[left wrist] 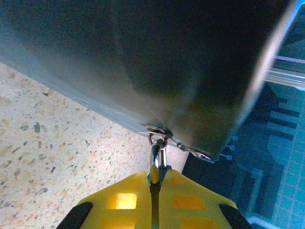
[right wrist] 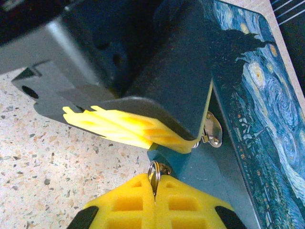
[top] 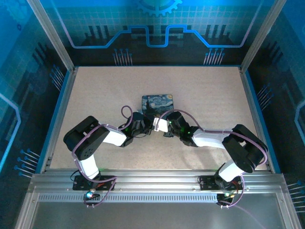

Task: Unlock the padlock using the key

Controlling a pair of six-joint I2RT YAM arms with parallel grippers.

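Observation:
My left gripper (left wrist: 156, 177) is shut on the padlock (left wrist: 159, 157). Its thin metal shackle rises out of the yellow pads into the hasp ring on the blue tin (left wrist: 157, 62). In the right wrist view the padlock's bluish body (right wrist: 188, 164) sticks out below the left gripper's yellow finger (right wrist: 119, 128). My right gripper (right wrist: 155, 183) is shut on the key (right wrist: 154, 171) by its split ring. A small brass bit beside the ring touches the padlock, and the blade is hidden. From above, both grippers (top: 144, 125) (top: 162, 125) meet tip to tip just in front of the tin (top: 157, 103).
The Starry Night tin (right wrist: 257, 109) lies flat on the speckled table (top: 205, 95), its metal latch (right wrist: 213, 131) next to the padlock. Purple cables (top: 125, 112) loop over both arms. Aluminium frame posts and blue walls ring the table.

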